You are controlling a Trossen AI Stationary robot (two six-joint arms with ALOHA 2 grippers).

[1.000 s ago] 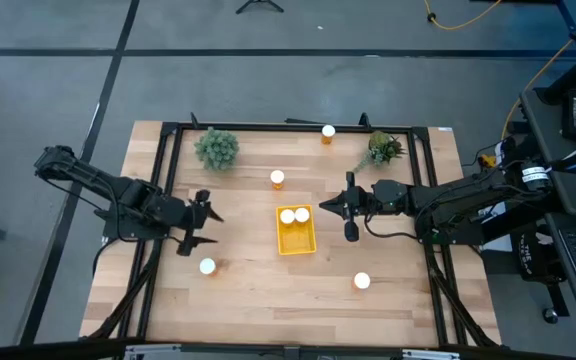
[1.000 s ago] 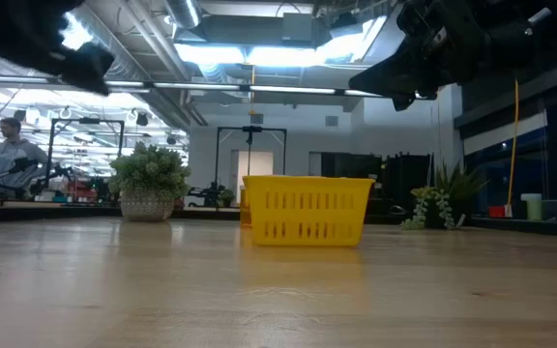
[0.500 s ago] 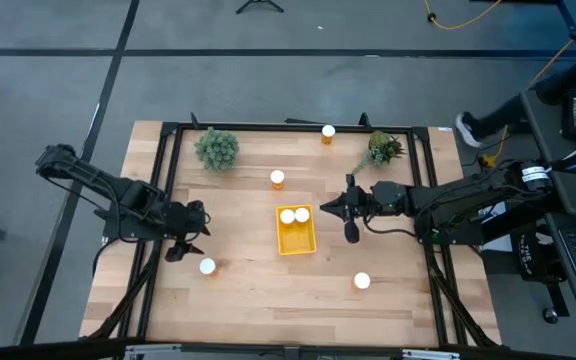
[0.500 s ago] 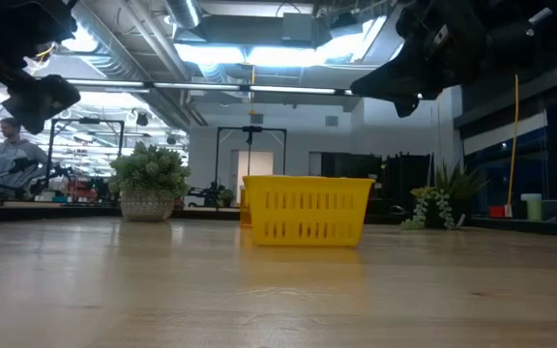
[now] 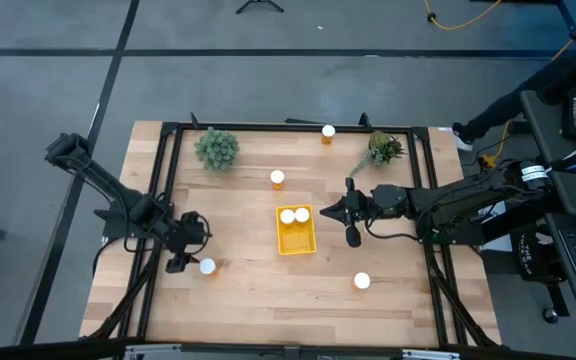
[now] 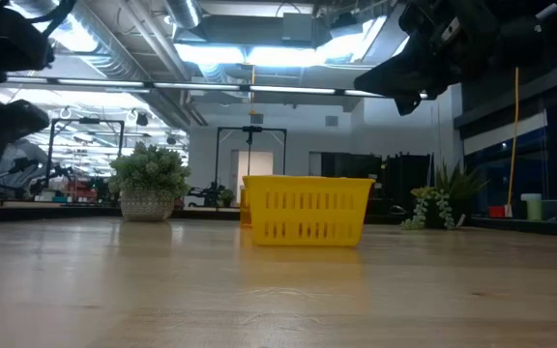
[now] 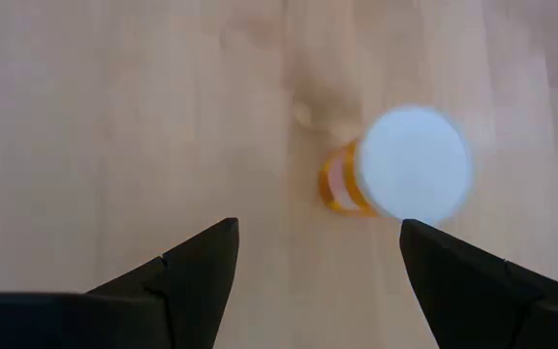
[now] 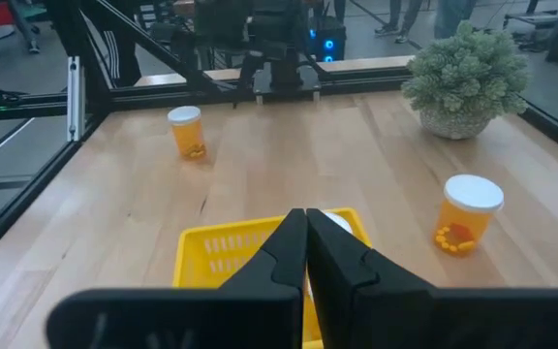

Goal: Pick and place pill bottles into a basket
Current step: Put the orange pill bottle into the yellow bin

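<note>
We see left tool (image 5: 190, 247) spread wide, empty, poised above tabletop (image 5: 248, 290); pill bottle (image 5: 207, 266) just beyond its fingers. Basket (image 5: 296, 238) farther off, two bottles inside. Right tool (image 5: 343, 212) fingers pressed together, beside basket.

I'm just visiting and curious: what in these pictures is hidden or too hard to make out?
- Basket contents: in the low view its yellow wall hides any bottles inside.
- Right gripper: in the right wrist view its shut fingers cover part of the basket.
- Bottle under the left gripper: the left wrist view is blurred, so its label and contents are unreadable.
- Person: cut off by the high view's right edge.
</note>
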